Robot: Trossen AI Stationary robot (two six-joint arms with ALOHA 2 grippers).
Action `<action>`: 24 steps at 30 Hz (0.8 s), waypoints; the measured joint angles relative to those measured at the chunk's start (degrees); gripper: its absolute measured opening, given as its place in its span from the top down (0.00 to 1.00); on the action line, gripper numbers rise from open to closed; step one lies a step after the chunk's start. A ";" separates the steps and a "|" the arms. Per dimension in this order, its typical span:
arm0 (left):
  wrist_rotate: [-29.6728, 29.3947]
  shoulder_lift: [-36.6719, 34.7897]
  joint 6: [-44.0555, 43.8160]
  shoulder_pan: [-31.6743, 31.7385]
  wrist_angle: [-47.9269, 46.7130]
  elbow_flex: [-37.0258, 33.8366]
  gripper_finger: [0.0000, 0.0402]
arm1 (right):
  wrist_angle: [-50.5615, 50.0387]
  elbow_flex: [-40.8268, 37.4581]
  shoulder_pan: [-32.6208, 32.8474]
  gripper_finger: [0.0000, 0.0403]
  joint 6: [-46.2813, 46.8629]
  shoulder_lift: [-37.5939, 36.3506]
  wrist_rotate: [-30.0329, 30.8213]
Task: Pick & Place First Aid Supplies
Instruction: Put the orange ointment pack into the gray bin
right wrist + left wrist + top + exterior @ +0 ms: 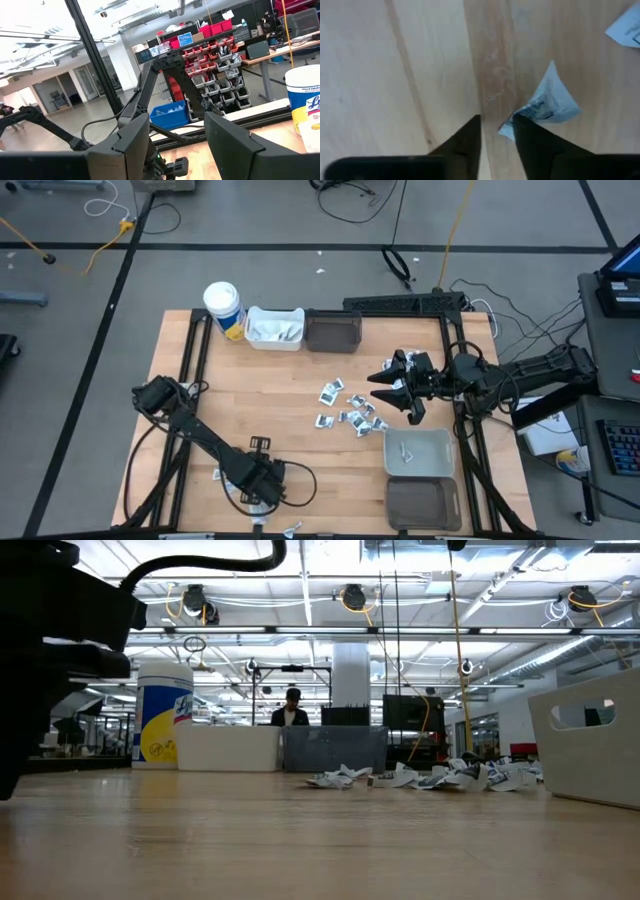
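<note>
The wooden table [300, 430] carries a grey bin [418, 453] just beside the right gripper [398, 390], whose fingers stand apart and empty above the scattered packets [348, 412]. The left gripper [496, 131] points down at the near edge, fingers slightly apart with bare wood between them; one crumpled packet [551, 100] touches a fingertip [522, 122].

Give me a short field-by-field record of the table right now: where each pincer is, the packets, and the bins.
left pincer: low at the table's near edge, fingers narrowly apart, one finger against a crumpled packet
right pincer: raised, open, by the packet pile at mid-table
far bins: white bin with packets inside, dark bin beside it
near-right bins: grey bin holding one packet, dark bin
cup: far left, upright
</note>
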 joint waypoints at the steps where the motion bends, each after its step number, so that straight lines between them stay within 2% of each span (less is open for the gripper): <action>1: 0.23 0.00 0.49 0.11 0.08 0.00 0.75 | 0.02 0.00 0.00 0.54 0.10 0.00 0.00; 7: 1.15 -0.09 0.83 0.13 0.19 -0.11 0.98 | 0.00 0.00 0.00 0.54 0.14 0.00 0.02; 14: 2.24 -2.07 0.19 0.14 0.76 -0.46 0.99 | -0.11 0.00 -0.02 0.54 0.14 0.00 0.00; 24: -2.11 -18.98 -10.06 1.78 0.66 -0.35 1.00 | 0.06 0.07 -0.02 0.54 4.53 -0.52 -0.15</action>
